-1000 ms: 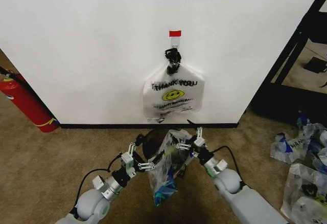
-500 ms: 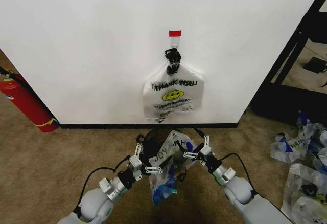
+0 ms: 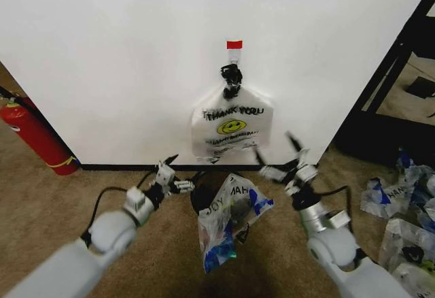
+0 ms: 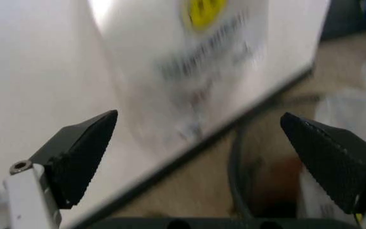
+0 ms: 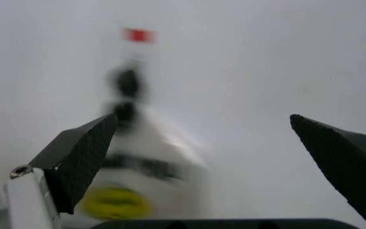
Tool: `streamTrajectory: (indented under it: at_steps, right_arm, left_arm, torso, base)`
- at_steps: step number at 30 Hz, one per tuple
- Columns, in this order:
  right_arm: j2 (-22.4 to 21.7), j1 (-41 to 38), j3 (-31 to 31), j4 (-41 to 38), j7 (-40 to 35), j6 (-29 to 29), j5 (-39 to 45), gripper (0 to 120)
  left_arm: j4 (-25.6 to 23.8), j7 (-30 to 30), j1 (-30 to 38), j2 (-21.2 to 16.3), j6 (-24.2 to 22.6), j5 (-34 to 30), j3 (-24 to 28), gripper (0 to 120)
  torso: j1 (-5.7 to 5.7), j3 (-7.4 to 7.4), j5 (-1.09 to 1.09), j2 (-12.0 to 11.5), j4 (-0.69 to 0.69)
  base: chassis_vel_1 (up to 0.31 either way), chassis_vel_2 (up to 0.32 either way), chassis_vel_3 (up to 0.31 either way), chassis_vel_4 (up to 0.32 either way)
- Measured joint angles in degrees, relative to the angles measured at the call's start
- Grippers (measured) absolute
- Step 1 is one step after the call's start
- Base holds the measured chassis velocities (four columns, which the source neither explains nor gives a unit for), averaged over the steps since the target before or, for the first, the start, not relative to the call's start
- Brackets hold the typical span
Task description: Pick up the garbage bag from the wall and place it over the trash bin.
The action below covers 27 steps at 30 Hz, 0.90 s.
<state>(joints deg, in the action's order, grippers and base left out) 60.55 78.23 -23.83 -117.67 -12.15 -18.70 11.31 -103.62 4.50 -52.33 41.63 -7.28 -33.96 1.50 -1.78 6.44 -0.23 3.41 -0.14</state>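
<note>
The garbage bag, thin and see-through with blue patches, lies draped over the black trash bin on the carpet below the wall. My left gripper is open, just left of the bin and free of the bag. To the right of the bag and a little higher, my right gripper is also open and holds nothing. The left wrist view shows that gripper spread wide towards the wall's black baseboard. The right gripper faces the wall's red tape strip.
A thicker whitish bundle of bags with a black knot hangs from the hook under the red tape. A red fire extinguisher stands at the left. Loose plastic bags lie at the right, beside a black frame.
Both grippers have let go of the bag and swung apart, the left one leftwards and the right one rightwards and up towards the wall. The bag now rests on the bin.
</note>
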Motion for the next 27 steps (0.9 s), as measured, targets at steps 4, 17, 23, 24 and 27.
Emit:
streamTrajectory:
  at_steps: [4, 17, 23, 24, 27]
  right_arm:
    - [2.11, 5.8, -3.04, -5.37, -10.35, 5.94, -0.4, 100]
    - [8.56, 13.57, -1.01, -14.04, -20.12, 8.95, -3.49, 100]
    - [9.23, 15.09, 0.56, -14.2, -20.75, 8.12, -5.8, 100]
    - [9.29, 15.15, 0.79, -14.1, -20.86, 7.99, -6.08, 100]
    - [9.41, 15.34, 1.17, -14.0, -20.98, 7.75, -6.51, 100]
  left_arm:
    - [0.49, -2.51, 6.33, -0.2, -9.92, -7.17, 5.57, 100]
    - [2.37, -36.91, 23.68, 6.86, -36.03, -28.37, 22.85, 100]
    - [4.9, -45.5, 26.24, 10.03, -35.62, -40.15, 24.6, 97]
    - [5.4, -46.23, 26.5, 10.56, -35.54, -41.02, 24.79, 95]
    - [6.05, -47.18, 26.86, 11.4, -35.43, -42.5, 25.0, 87]
  torso:
    - [0.0, 0.0, 0.04, -0.01, 0.0]
    - [0.0, 0.0, 0.01, -0.01, 0.05]
    - [0.01, 0.0, 0.02, -0.01, 0.05]
    - [0.01, 0.0, 0.02, -0.01, 0.05]
    - [0.0, 0.0, 0.02, -0.01, 0.05]
  base:
    - [0.0, 0.0, 0.0, 0.0]
    - [0.0, 0.0, 0.0, 0.0]
    - [0.0, 0.0, 0.0, 0.0]
    - [0.0, 0.0, 0.0, 0.0]
    - [0.0, 0.0, 0.0, 0.0]
